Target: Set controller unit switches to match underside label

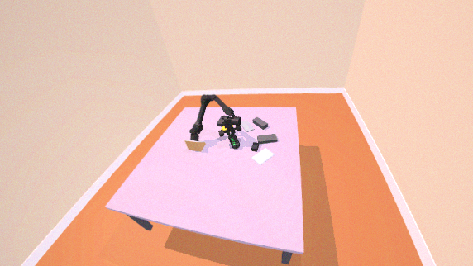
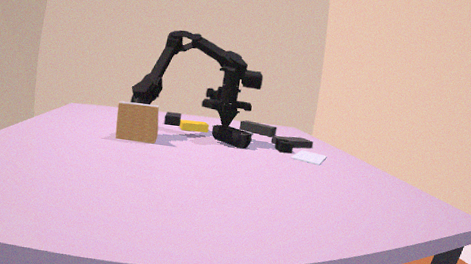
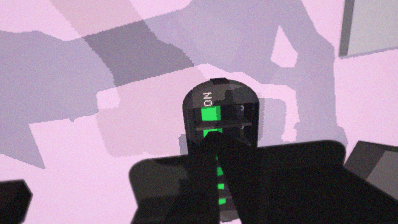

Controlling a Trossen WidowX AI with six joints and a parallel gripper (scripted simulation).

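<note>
The dark controller unit (image 1: 235, 144) (image 2: 239, 138) (image 3: 220, 89) sits upright, label hidden. In the wrist view its ON mark is at the far end, with a bright green switch end just below it. The second switch's green end is partly covered by the fingertips. Smaller green patches of further switches show lower down; their positions cannot be told. My gripper (image 2: 226, 126) (image 3: 212, 135) is shut and empty, pointing down with its tips at the unit's top, over the second switch from the ON-marked end. Whether they touch it is unclear.
A wooden block (image 1: 195, 145) (image 2: 137, 123) stands by the arm's base. A yellow block (image 2: 194, 126) and a black block (image 2: 173, 118) lie behind. Dark modules (image 1: 267, 139) (image 1: 260, 122), a small black block (image 1: 255, 146) and a white card (image 1: 263, 156) (image 2: 309, 157) lie right.
</note>
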